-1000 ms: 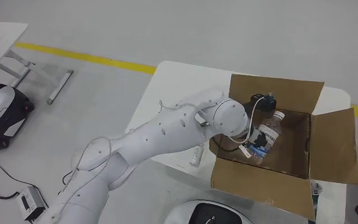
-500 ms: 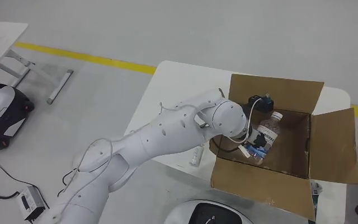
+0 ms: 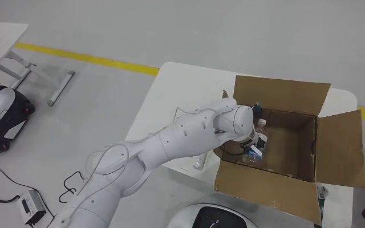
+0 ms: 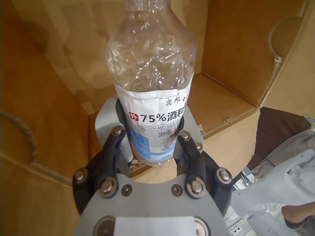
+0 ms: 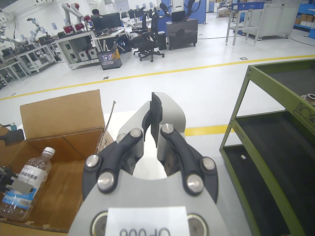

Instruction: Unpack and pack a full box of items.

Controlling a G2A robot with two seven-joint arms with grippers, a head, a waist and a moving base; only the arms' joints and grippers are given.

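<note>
An open cardboard box (image 3: 282, 94) stands on the white table (image 3: 177, 91). My left gripper (image 3: 251, 149) is inside it near the left wall, shut on a clear plastic bottle (image 3: 258, 137) with a white cap. In the left wrist view the fingers (image 4: 183, 136) clamp the bottle (image 4: 150, 74) at its white and blue label, with the brown box walls (image 4: 233, 25) all around. My right gripper (image 5: 153, 116) is shut with nothing in it, held off to the side of the box (image 5: 61, 114). From there the bottle (image 5: 27, 180) leans inside the box.
A small white tube (image 3: 199, 160) lies on the table just left of the box. The box's flaps stand open at the back and right (image 3: 342, 148). A green shelved cart (image 5: 270, 136) stands beside the table.
My left arm has carried the bottle leftward inside the box, toward the left wall, still gripped.
</note>
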